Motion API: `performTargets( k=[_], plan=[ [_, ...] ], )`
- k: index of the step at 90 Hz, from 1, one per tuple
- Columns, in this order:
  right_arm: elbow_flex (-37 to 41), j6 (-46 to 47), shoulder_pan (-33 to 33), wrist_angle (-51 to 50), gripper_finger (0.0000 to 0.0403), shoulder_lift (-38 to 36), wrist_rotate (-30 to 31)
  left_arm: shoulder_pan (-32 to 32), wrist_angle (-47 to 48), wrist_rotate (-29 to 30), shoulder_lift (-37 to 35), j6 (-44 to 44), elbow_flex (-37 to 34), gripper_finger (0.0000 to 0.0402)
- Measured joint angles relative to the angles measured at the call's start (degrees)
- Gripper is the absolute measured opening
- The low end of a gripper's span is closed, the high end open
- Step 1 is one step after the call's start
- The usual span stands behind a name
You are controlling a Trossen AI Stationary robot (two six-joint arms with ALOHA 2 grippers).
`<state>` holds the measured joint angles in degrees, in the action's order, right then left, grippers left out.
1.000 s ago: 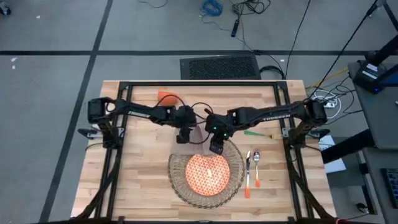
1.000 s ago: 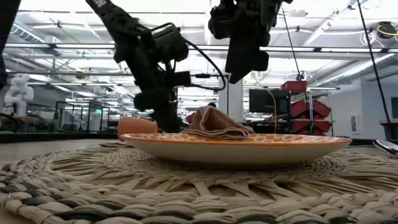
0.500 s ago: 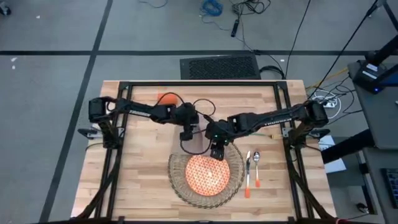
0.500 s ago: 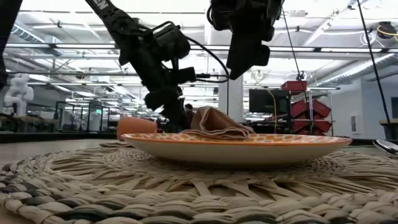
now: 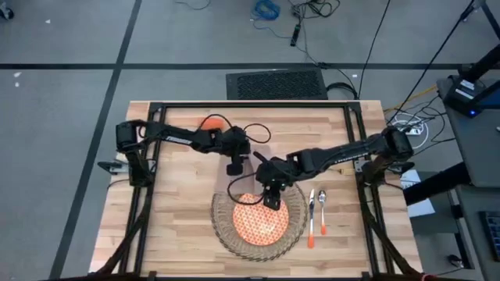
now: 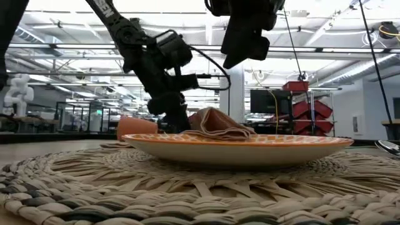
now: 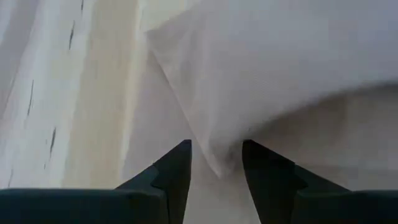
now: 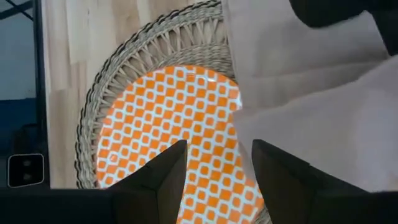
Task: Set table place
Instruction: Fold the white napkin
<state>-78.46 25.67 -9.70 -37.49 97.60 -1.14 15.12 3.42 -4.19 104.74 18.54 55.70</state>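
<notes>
Napkin (image 6: 215, 124) partly folded, beyond the plate.

Mat (image 5: 226, 234) with plate (image 5: 258, 220) fills the table's (image 5: 172, 234) near-centre; napkin (image 6: 215, 123) partly folded beyond the plate, over the mat's far edge. Both grippers crowd that spot: left gripper (image 5: 233, 168) low just beyond the mat's far edge, right gripper (image 5: 270, 197) above the plate's far part. Cup (image 5: 211, 123) by the far edge, under the left arm. Cutlery (image 5: 316, 211) lies just right of the mat. Bare wood along the left edge and near-left corner; narrow strip at the right edge.
</notes>
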Motion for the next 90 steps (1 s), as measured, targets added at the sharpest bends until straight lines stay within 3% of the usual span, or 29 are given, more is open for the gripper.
performTargets(
  k=[24,67,90],
  plan=[
    [0.00,0.72,-1.17,-0.03,0.0169,0.02,1.83,0.00,-0.51,2.50,3.96,3.48,5.24,0.0009],
    [0.00,2.03,-2.80,-0.27,0.0169,0.02,3.87,0.77,-0.76,18.17,4.10,15.02,8.67,0.0000],
    [0.00,3.93,-3.19,-1.21,0.0169,0.02,4.54,2.81,0.37,18.64,4.12,15.00,8.66,0.0005]
  ],
)
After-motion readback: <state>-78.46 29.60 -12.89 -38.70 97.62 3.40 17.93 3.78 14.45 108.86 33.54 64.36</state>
